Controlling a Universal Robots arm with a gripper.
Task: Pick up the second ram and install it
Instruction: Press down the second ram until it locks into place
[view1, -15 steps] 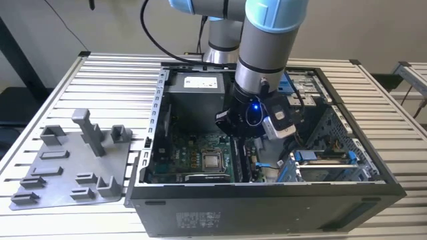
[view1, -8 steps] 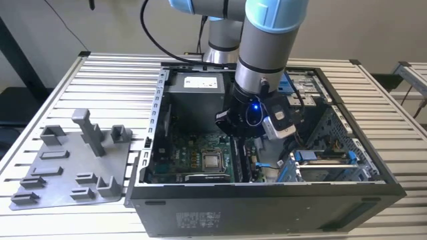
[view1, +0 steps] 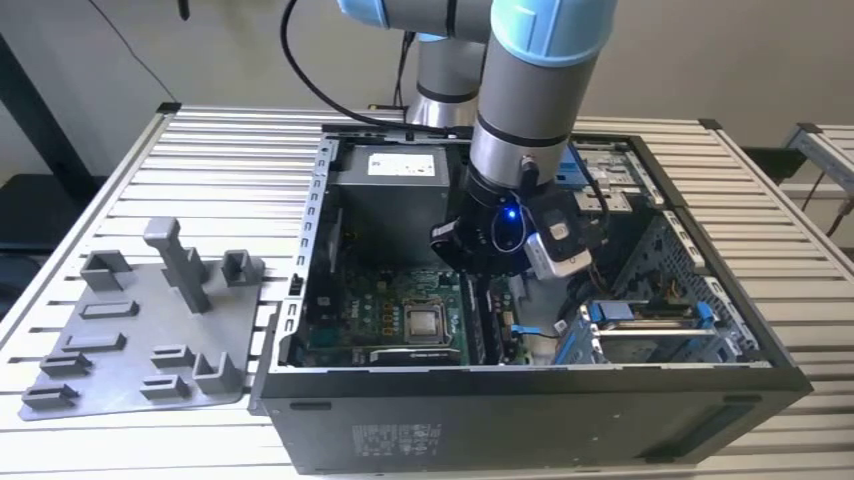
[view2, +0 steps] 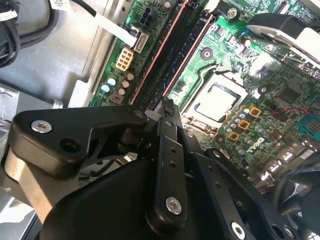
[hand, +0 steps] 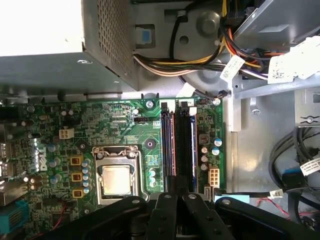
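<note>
Gripper (hand: 175, 192) over long black slots (hand: 176, 142) — glossy green board (hand: 120, 130).

pincer (view2: 167, 112): tips against the memory slots (hand: 178, 145), shut, whether on anything unclear
second ram: not distinguishable at the tips
arm (view1: 534, 90): upper part cut by frame edge

Slatted metal table (view1: 227, 170) bearing computer case (view1: 534, 430) and grey fixture tray (view1: 134, 330)

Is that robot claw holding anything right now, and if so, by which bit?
It cannot be told. The black gripper sits low over the long black memory slots of the green motherboard, and its tips are shut, but its own linkage hides whatever may lie between them.
</note>
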